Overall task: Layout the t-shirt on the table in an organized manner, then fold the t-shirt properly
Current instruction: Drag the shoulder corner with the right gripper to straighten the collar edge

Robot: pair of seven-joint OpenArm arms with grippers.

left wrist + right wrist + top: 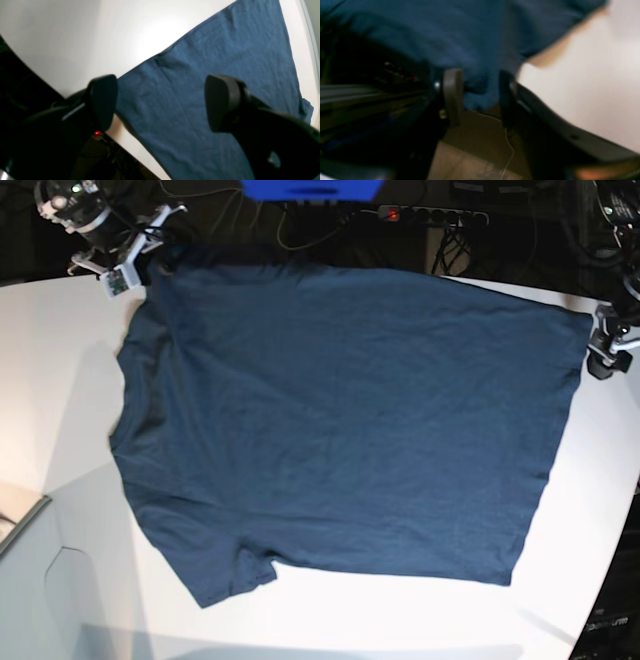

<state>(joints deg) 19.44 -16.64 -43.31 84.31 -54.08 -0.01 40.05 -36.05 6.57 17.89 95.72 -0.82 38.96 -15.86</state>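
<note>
Navy cotton t-shirt [340, 420] spread flat on white table [60, 350], between both arms. Left gripper [160, 102] gaping above hem; right gripper [480, 97] parted, cloth between fingers. Soft, limp fabric; likely best pinched at corners.

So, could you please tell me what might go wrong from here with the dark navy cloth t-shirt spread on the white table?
The dark navy cloth t-shirt lies with its far edge at the white table's back rim, so it could slide off. A fold of cloth sits between the right gripper's parted jaws and may snag and drag. The open left gripper hovers over the hem and might rumple it.
</note>
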